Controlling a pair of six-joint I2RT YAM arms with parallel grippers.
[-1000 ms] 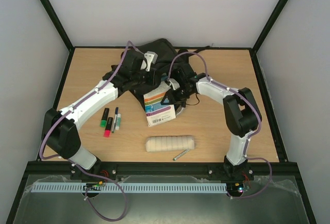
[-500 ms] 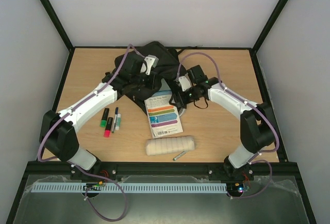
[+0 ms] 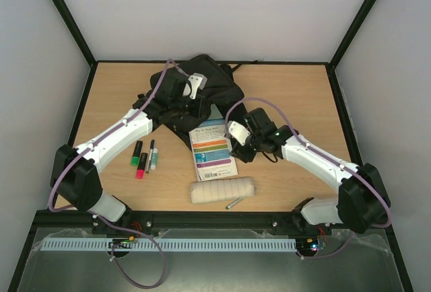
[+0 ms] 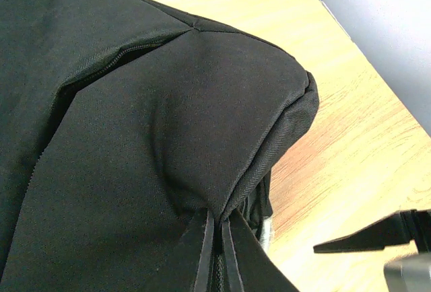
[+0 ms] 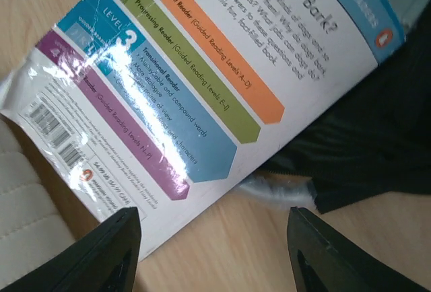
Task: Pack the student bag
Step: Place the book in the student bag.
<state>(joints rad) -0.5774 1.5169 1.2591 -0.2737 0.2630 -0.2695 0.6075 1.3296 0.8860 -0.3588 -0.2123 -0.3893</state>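
Observation:
The black student bag (image 3: pixel 202 83) lies at the back middle of the table. My left gripper (image 3: pixel 191 107) is shut on a fold of the bag's fabric high above the table; in the left wrist view the gripper (image 4: pixel 217 255) pinches the black cloth (image 4: pixel 168 124). A white book with coloured level bands (image 3: pixel 214 149) lies flat on the table, its far end at the bag's mouth. My right gripper (image 3: pixel 240 145) is open and empty beside the book's right edge. In the right wrist view the gripper (image 5: pixel 214 251) hovers over bare wood next to the book (image 5: pixel 195 83) and the bag's corner (image 5: pixel 377 144).
A beige ribbed pencil case (image 3: pixel 222 189) lies in front of the book, also at the left edge of the right wrist view (image 5: pixel 20 225). A small metal pen (image 3: pixel 236 202) lies by it. Several markers and highlighters (image 3: pixel 143 157) lie to the left, under the left arm.
The book went from propped up against the bag to lying flat. My right gripper let go of it and drew back toward the near right. The left gripper kept its hold.

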